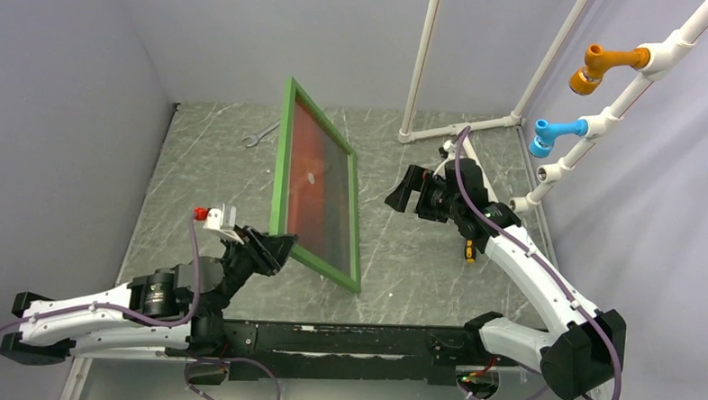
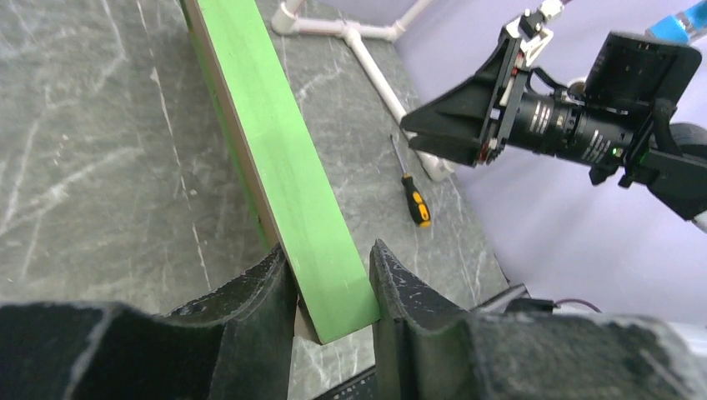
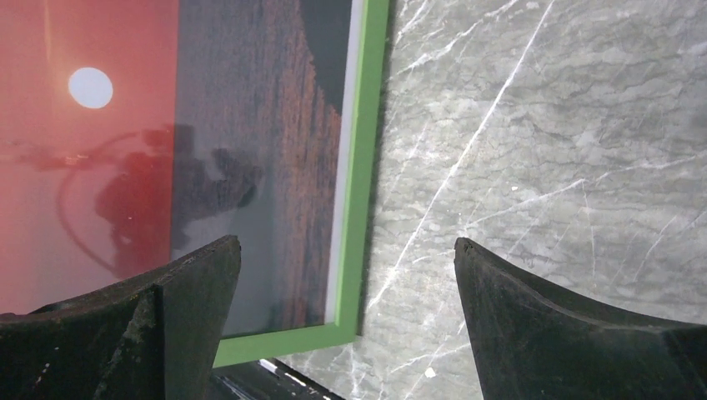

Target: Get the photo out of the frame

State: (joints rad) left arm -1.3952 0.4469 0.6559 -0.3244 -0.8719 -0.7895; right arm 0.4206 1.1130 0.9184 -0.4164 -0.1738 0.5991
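Note:
The green frame [image 1: 282,165] stands tilted on edge in the middle of the table, its front facing right. The red-orange sunset photo [image 1: 314,176] sits inside it behind glass. In the right wrist view the photo [image 3: 100,142] shows its white sun dot and dark band, with the frame rail [image 3: 360,167] beside it. My left gripper [image 1: 281,245] is shut on the frame's near left corner; the left wrist view shows the green rail [image 2: 283,167] pinched between the fingers [image 2: 265,292]. My right gripper [image 1: 405,191] is open and empty, right of the frame, facing the photo.
A wrench [image 1: 260,135] lies at the back left of the table. A yellow-and-black screwdriver [image 1: 468,250] lies under the right arm, also in the left wrist view [image 2: 413,198]. A white pipe stand [image 1: 443,132] with orange and blue fittings rises at the back right.

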